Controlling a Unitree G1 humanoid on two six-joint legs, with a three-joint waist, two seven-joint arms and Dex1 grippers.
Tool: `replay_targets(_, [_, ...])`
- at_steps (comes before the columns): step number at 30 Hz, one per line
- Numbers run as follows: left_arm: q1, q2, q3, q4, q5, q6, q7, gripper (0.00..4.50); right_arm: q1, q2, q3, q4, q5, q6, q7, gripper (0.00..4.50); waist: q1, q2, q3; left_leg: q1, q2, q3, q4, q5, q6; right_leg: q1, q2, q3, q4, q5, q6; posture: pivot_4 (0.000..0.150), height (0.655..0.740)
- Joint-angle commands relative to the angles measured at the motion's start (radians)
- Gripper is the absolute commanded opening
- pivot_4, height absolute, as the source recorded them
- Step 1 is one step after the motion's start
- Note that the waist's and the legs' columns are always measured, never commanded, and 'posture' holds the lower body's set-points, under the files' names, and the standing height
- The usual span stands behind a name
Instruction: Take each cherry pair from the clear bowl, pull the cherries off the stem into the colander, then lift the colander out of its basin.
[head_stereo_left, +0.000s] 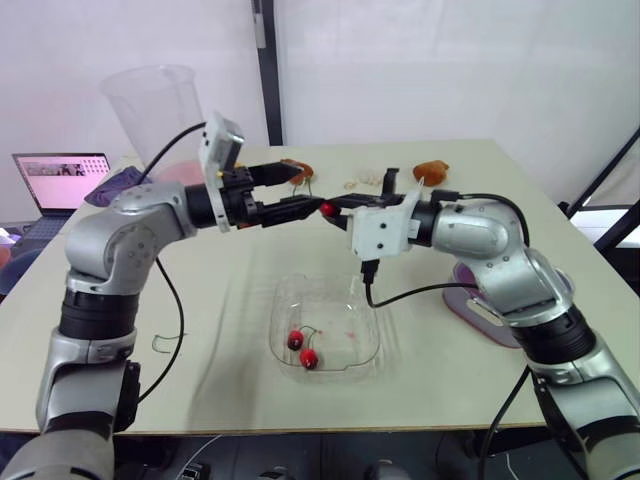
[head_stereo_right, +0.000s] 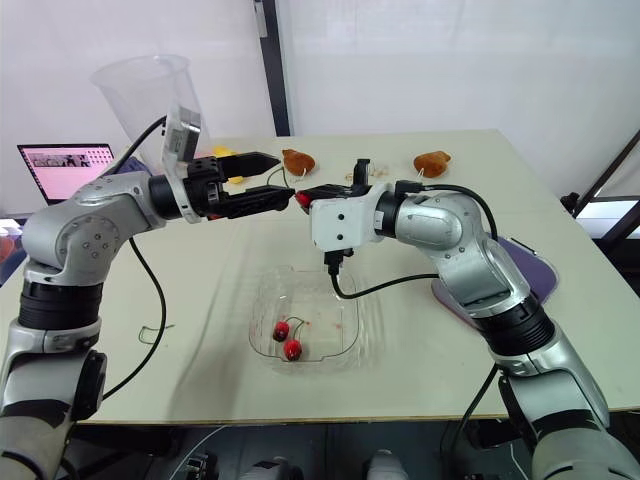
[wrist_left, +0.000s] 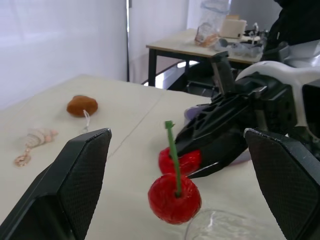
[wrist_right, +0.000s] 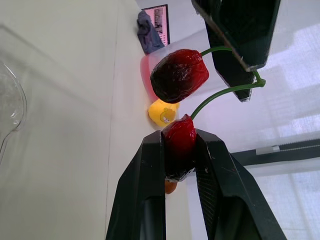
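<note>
My right gripper (wrist_right: 179, 150) is shut on one red cherry (wrist_right: 179, 142) of a pair, held up above the table behind the clear bowl (head_stereo_left: 285, 292). The pair's other cherry (wrist_left: 175, 197) hangs free on the green stem (wrist_left: 172, 150). My left gripper (wrist_left: 177, 132) is open, its fingers (wrist_left: 85, 175) spread wide on either side of the stem tip without touching it. Both grippers meet nose to nose around the held cherry (head_stereo_left: 327, 209). One more cherry pair (head_stereo_left: 303, 348) lies in the bowl's front left corner.
A tall clear plastic container (head_stereo_left: 152, 98) and a laptop (head_stereo_left: 65, 178) stand at the back left. Two brown toys (head_stereo_left: 432, 172) (head_stereo_right: 297, 160), a yellow toy (wrist_right: 162, 114) and a small shell-like piece (head_stereo_left: 370, 178) lie at the back. A purple colander (head_stereo_left: 490, 315) lies under my right forearm.
</note>
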Motion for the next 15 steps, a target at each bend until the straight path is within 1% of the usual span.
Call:
replay_targets(1, [-0.036, 0.009, 0.011, -0.010, 0.010, -0.009, -0.014, 4.50, -0.013, 0.005, -0.018, -0.028, -0.004, -0.020, 0.007, 0.75, 0.000, 0.000, 0.000, 0.000, 0.000, 0.000, 0.000, 0.000, 0.000, 0.000, 0.000, 0.000, 0.000, 0.000, 0.000, 0.150, 0.7400])
replay_targets(9, [-0.049, -0.006, 0.002, -0.009, 0.031, -0.005, -0.025, 4.50, -0.024, 0.026, -0.013, -0.028, -0.011, -0.020, 0.020, 0.75, 0.000, 0.000, 0.000, 0.000, 0.000, 0.000, 0.000, 0.000, 0.000, 0.000, 0.000, 0.000, 0.000, 0.000, 0.000, 0.150, 0.7400])
replay_targets(12, [-0.045, -0.006, -0.001, -0.013, 0.035, 0.002, -0.029, 3.69, -0.024, 0.031, -0.013, -0.032, -0.015, -0.017, 0.021, 0.70, 0.000, 0.000, 0.000, 0.000, 0.000, 0.000, 0.000, 0.000, 0.000, 0.000, 0.000, 0.000, 0.000, 0.000, 0.000, 0.150, 0.7400])
replay_targets(15, [-0.046, -0.004, -0.005, -0.015, 0.041, 0.003, -0.030, 2.19, -0.025, 0.034, -0.012, -0.037, -0.020, -0.014, 0.022, 0.70, 0.000, 0.000, 0.000, 0.000, 0.000, 0.000, 0.000, 0.000, 0.000, 0.000, 0.000, 0.000, 0.000, 0.000, 0.000, 0.150, 0.7400])
